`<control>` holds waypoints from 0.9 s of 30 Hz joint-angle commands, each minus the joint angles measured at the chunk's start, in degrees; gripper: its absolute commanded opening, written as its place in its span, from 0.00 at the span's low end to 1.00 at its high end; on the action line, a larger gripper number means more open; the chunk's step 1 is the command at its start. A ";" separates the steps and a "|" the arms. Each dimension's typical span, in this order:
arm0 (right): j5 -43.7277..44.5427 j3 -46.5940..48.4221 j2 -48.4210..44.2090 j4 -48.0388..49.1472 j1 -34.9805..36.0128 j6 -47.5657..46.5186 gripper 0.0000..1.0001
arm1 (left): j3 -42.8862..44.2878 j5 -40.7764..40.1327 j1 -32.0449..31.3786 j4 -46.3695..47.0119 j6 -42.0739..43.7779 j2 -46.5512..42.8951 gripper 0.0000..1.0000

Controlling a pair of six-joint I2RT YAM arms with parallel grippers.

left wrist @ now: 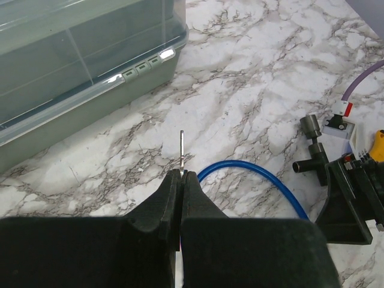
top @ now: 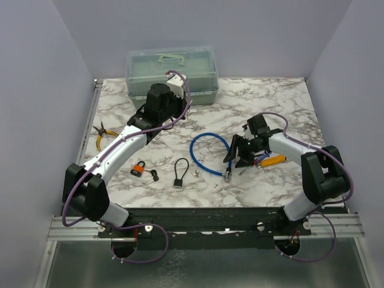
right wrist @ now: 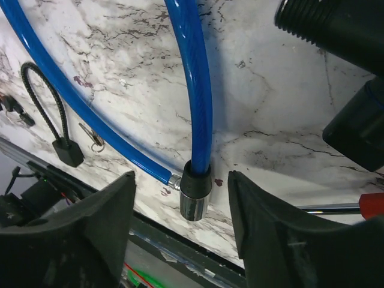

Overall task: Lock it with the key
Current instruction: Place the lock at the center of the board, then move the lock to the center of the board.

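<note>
The blue cable lock (top: 207, 153) lies flat on the marble table (top: 270, 102) as an open loop. Its chrome-tipped barrel (right wrist: 196, 193) is at the end nearest the arm bases, long axis pointing towards that near edge. The cable's other end brings its metal tip against the barrel's side; whether it is seated cannot be told. The right gripper (right wrist: 180, 180) hangs over the barrel, released, one finger on each side and neither touching it. The left gripper (left wrist: 182, 177) is above the far side of the loop, clenched on the key (left wrist: 182, 150). The thin blade juts straight out from the fingertips along the gripper's own axis, edge-on to the wrist camera. It points away from the loop towards the clear plastic box (top: 171, 72). Left of the loop, a small black cable padlock (top: 180, 174) is close by and an orange padlock (top: 138, 169) lies farther out. A loose small key (right wrist: 91, 137) lies between the black padlock and the blue cable.
</note>
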 commanded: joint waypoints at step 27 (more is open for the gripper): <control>-0.27 27.39 14.00 2.35 0.42 -37.72 0.59 | -4.91 8.16 1.14 -1.86 -1.28 -2.19 0.00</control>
